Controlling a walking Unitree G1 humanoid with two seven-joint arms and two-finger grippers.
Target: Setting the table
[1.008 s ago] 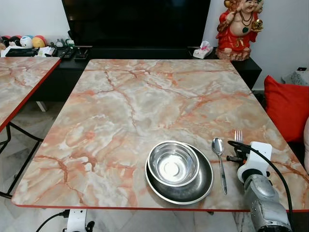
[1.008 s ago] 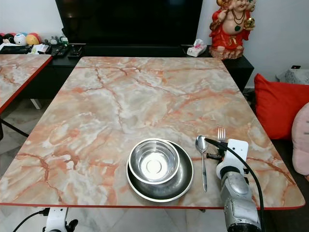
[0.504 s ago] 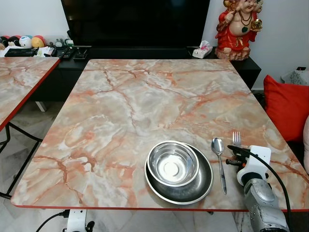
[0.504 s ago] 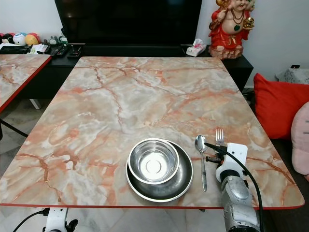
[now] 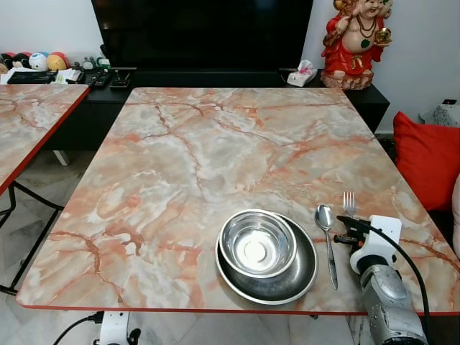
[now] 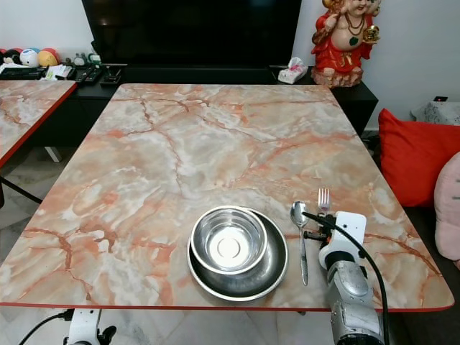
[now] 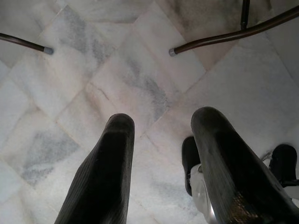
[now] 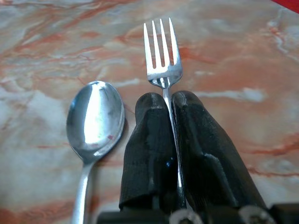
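A steel bowl [image 5: 257,243] rests inside a larger steel plate [image 5: 296,279] near the front edge of the marble table [image 5: 215,151]. A spoon [image 5: 326,237] lies just right of the plate, bowl end pointing away from me. My right gripper [image 8: 169,105] is shut on the handle of a fork [image 8: 161,53], whose tines stick out past the fingertips, low over the table right of the spoon [image 8: 93,122]. The fork [image 5: 348,203] points away from me. My left gripper [image 7: 161,135] hangs open over the tiled floor.
A second marble table [image 5: 29,115] stands to the left. A dark TV cabinet [image 5: 208,75] with a red figurine [image 5: 356,43] lines the far wall. A red cushion [image 5: 430,154] sits to the right. The table's red front edge [image 5: 180,307] is close to me.
My right gripper has shifted the fork slightly left, closer to the spoon. Bowl, plate and spoon have stayed put.
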